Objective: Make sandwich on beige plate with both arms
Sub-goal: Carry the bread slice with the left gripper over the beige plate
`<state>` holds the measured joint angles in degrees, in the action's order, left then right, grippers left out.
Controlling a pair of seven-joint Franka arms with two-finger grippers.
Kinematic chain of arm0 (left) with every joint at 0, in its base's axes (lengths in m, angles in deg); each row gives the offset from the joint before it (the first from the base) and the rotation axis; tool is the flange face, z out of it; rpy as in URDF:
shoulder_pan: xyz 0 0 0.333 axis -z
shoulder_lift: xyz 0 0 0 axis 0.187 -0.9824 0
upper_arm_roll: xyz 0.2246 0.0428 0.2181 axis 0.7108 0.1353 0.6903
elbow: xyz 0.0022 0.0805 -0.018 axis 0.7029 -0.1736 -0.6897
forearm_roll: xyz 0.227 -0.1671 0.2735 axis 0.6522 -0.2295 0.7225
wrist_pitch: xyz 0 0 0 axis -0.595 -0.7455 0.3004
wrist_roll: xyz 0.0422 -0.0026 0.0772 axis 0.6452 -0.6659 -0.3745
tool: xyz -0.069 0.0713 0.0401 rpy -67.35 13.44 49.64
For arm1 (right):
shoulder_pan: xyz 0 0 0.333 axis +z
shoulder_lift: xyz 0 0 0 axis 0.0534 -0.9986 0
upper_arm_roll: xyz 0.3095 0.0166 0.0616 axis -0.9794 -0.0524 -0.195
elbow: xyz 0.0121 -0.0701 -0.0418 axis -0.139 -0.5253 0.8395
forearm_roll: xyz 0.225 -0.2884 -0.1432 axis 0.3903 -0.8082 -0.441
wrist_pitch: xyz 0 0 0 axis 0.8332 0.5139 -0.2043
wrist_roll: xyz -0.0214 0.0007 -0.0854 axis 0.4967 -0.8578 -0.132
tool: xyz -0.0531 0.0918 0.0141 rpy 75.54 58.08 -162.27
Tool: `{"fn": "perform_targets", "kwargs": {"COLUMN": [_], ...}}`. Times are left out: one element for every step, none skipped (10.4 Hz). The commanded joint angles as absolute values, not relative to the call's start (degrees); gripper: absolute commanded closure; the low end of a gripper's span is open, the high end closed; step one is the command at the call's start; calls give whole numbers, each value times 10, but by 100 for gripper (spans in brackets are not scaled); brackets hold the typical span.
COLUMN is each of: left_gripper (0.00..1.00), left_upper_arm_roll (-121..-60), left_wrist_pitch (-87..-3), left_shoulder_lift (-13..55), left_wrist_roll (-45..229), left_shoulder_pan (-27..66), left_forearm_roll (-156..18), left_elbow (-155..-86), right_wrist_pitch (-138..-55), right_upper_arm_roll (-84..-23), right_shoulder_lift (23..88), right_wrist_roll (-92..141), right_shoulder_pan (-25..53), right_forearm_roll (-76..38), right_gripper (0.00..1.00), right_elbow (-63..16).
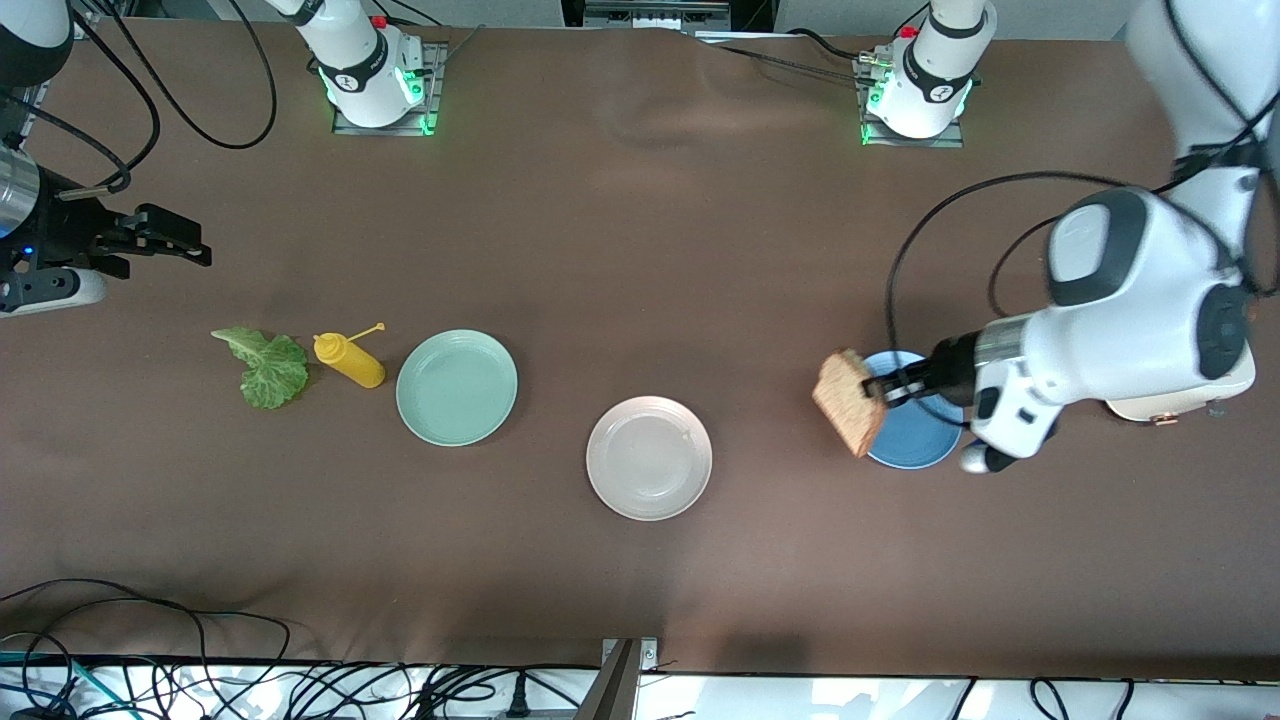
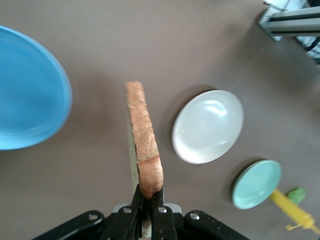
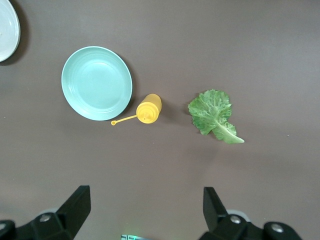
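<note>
Left gripper: closed on one bread slice, holding it in the air by one edge, over the edge of the blue plate at the left arm's end of the table.
Left wrist view: the bread slice shows edge-on between the black fingers, only crust and a thin side to see; the blue plate is cut off at the frame edge.
Front view: the broad brown face of the slice shows here.
Beige plate: bare, in the middle of the table, well apart from the slice.
Right gripper: fingers spread wide, holding nothing, waiting at the right arm's end of the table; its arm is cut off in the front view.
Right wrist view: its own fingers are only partly in the frame, over bare table.
Lettuce leaf: flat on the table, just beside the yellow squeeze bottle.
Mint green plate: bare, beside the bottle.
</note>
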<state>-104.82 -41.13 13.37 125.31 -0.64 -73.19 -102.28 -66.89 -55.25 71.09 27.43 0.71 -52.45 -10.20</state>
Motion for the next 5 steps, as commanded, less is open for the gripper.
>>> {"fn": "perform_targets", "kwargs": {"left_gripper": [100,100,100,100,100], "left_upper_arm_roll": [-1044,-1044,-1044,-1044,-1044], "left_wrist_pitch": [-548,-623,-695,-742,-775], "left_shoulder_lift": [77,55,35,19,4], "left_wrist_roll": [1311,1327,1339,1349,1352], "left_shoulder_pan": [57,84,106,122,134], "left_forearm_roll": [-753,-753,-753,-753,-753], "left_elbow": [-1009,-1009,-1009,-1009,-1009], "right_wrist_pitch": [-666,-666,-666,-666,-666], "right_upper_arm_roll": [-554,-554,-554,-554,-554], "right_shoulder_lift": [714,714,714,714,714], "right_wrist_roll": [268,268,268,268,268], "right_shoulder_pan": [5,5,5,5,5], "right_forearm_roll": [-529,-530,-530,-529,-530], "right_gripper": [0,0,0,0,0], "right_elbow": [-101,-101,-101,-101,-101]}}
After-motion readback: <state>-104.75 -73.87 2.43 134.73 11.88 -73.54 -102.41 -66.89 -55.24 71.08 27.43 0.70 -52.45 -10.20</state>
